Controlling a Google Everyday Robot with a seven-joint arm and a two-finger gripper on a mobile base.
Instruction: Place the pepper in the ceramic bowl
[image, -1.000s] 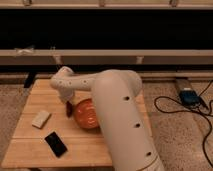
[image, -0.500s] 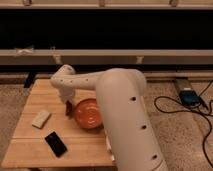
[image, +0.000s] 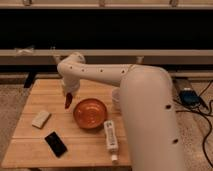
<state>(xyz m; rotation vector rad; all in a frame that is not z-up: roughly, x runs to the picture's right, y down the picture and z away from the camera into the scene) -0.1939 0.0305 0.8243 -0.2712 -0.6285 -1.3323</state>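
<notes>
Pepper (image: 68, 101) hangs point-down from the gripper (image: 69, 94), just beside the left rim of the bowl (image: 90, 113) and above the table (image: 30, 145); it looks clear of the wood, though how high it rides cannot be told. The fingers appear closed on the pepper's upper end, with only the dark red lower part showing below them. The bowl sits near the middle of the table, slightly toward the front edge, and it looks empty. By my reading the step in hand is the carry over the rim, and the task is well along: the pepper is picked up but not yet over the dish. To do it well, the gripper should travel toward the right edge until the pepper hangs over the bowl's centre rather than its near rim, staying high enough that the dangling tip clears the darker lip. Then it should lower before letting go, since a slender curved piece dropped from height onto a glossy surface may bounce or slide out. A tube (image: 111, 139) lies just to the right of the bowl toward the front edge, while a pale block (image: 41, 118) and a dark phone (image: 55, 143) lie toward the left edge, all away from the short path.
</notes>
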